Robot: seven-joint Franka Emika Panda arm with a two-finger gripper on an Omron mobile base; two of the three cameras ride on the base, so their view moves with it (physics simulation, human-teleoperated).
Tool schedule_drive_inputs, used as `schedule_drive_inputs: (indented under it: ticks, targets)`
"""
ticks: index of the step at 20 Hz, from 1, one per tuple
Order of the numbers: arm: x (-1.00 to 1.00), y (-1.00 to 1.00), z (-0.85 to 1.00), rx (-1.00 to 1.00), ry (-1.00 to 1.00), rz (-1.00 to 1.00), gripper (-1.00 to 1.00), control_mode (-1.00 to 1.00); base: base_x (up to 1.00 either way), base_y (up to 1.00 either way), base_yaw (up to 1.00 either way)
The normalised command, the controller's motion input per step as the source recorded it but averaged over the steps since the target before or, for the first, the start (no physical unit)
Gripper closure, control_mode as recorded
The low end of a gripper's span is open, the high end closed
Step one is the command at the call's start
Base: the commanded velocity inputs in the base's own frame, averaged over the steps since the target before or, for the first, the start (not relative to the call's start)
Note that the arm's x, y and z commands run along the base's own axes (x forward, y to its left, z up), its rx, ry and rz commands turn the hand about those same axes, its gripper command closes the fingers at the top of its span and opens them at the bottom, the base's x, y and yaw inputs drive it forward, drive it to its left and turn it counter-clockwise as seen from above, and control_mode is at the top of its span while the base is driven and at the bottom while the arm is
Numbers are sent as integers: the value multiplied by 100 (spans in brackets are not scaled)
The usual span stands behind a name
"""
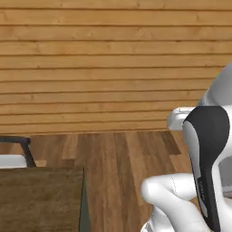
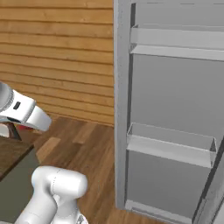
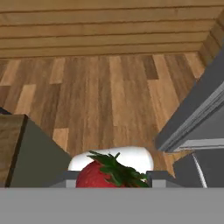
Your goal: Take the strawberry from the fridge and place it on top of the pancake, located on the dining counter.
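The claw (image 3: 109,180) grips the strawberry (image 3: 98,176) over bare floor, fridge (image 2: 170,109) door open at three o'clock. Carrying step: next, swing toward the counter (image 1: 41,199) at nine o'clock.

The strawberry (image 3: 98,177) is bright red with dark green leaves. The fridge (image 2: 170,109) door is light grey. The counter (image 1: 38,197) top is dark-brown wood grain, its side grey-green. The floor (image 3: 100,96) is brown planks; the wall (image 1: 99,63) shows tan horizontal boards.

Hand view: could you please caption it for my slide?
Strawberry held in the claw above plank floor, beside the open fridge.
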Motion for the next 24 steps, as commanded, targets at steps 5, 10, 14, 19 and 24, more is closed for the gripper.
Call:
schedule_drive_inputs:
  ticks: [5,10,14,19,24]
  targets:
    - [0,0,0,0,0,0,100,100,2,18,95]
    - [0,0,0,0,0,0,100,100,41,2,68]
    - [0,0,0,0,0,0,100,100,100,-85,31]
    - [0,0,0,0,0,0,100,100,100,-33,11]
    - [0,0,0,0,0,0,100,100,100,-14,0]
